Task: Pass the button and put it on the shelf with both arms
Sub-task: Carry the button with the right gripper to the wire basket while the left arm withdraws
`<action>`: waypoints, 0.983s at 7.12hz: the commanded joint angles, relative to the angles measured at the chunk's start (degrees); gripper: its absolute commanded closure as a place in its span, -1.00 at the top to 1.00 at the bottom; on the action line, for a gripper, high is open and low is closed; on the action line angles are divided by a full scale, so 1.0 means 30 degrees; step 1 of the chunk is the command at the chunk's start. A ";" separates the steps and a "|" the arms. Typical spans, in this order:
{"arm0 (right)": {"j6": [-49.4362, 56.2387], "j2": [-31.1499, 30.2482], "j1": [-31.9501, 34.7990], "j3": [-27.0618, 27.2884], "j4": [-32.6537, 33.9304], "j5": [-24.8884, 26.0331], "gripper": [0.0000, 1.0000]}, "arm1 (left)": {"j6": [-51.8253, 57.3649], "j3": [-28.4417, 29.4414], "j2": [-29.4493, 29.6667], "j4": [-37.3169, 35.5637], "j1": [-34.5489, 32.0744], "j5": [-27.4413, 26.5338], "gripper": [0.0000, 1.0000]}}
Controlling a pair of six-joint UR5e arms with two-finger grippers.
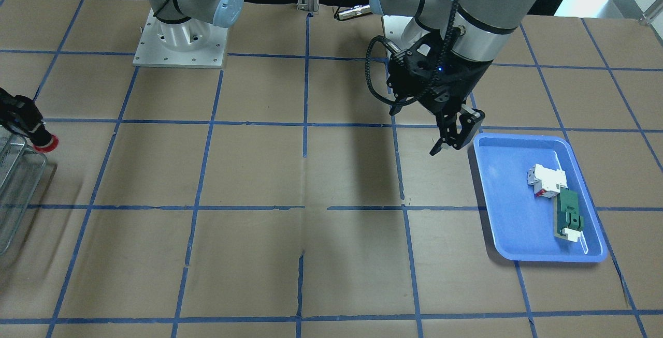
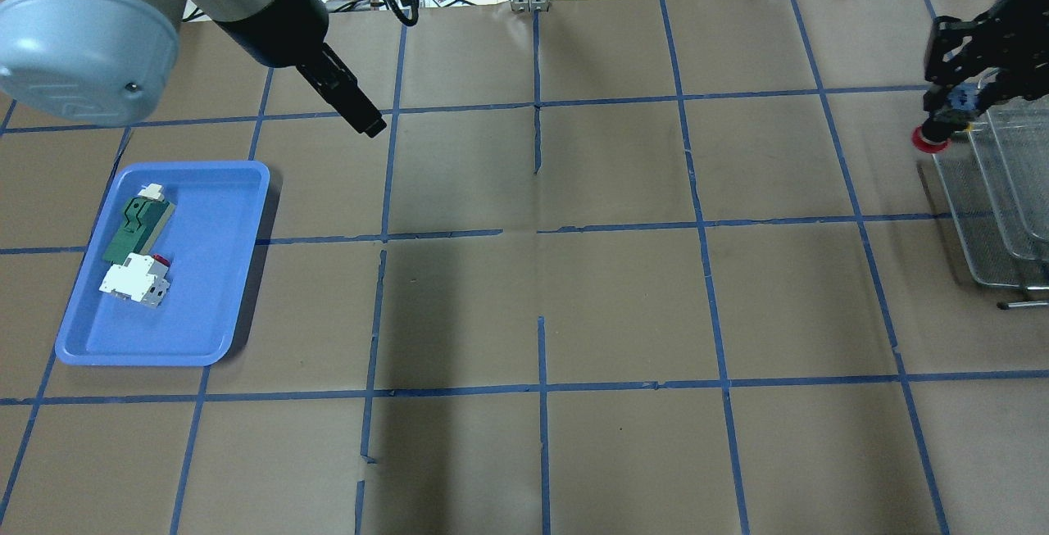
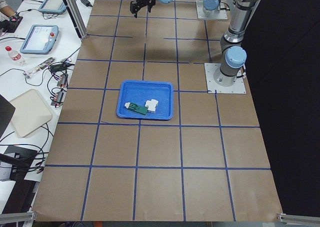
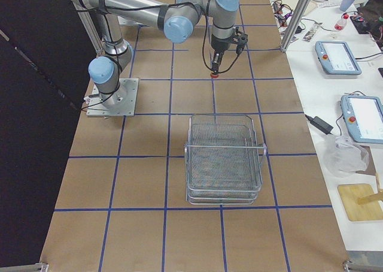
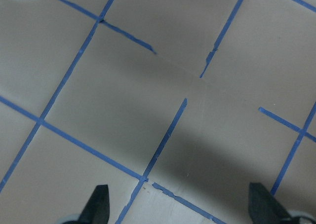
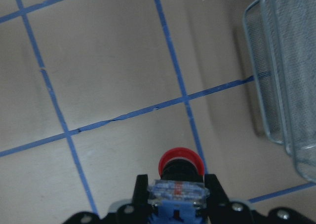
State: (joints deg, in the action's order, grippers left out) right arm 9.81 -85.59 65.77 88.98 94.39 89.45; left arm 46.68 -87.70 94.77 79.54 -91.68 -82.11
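My right gripper is shut on the button, with the red cap pointing down at the table. It hangs just beside a corner of the wire-mesh shelf, outside it. The right wrist view shows the button between the fingers and the shelf at the right. The front view has the button and shelf at the left edge. My left gripper is open and empty, raised above the table near the blue tray; its fingertips show wide apart in the left wrist view.
A blue tray on my left holds a white block with red marks and a green flat part. The table is brown paper with a blue tape grid. Operator tables with tablets stand beyond the far edge.
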 commanded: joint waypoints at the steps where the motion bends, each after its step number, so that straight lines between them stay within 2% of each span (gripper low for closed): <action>1: 0.4595 0.0168 -0.2721 -0.0069 0.1079 0.0273 -1.00 | -0.3533 0.0200 -0.0038 -0.1050 0.0646 -0.0809 1.00; 3: 0.7408 0.1099 -0.4396 -0.0127 0.2247 -0.0514 -1.00 | -0.6901 0.0142 -0.0358 -0.0791 0.0677 -0.0842 1.00; 4: 0.8060 0.1716 -0.5158 -0.0128 0.3069 -0.0577 -1.00 | -0.9410 0.0025 -0.0361 -0.1080 0.0647 -0.1567 1.00; 5: 0.8096 0.2099 -0.5397 -0.0128 0.3077 -0.1274 -1.00 | -1.0392 -0.0266 -0.0651 -0.1054 0.0618 -0.2560 1.00; 7: 0.8154 0.2977 -0.5517 -0.0127 0.3106 -0.1457 -1.00 | -1.1361 -0.0444 -0.0917 -0.1023 0.0705 -0.2978 1.00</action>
State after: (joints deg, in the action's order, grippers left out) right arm 33.96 -78.41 49.57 88.66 103.49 85.52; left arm 15.33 -88.58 92.43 76.61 -89.71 -89.85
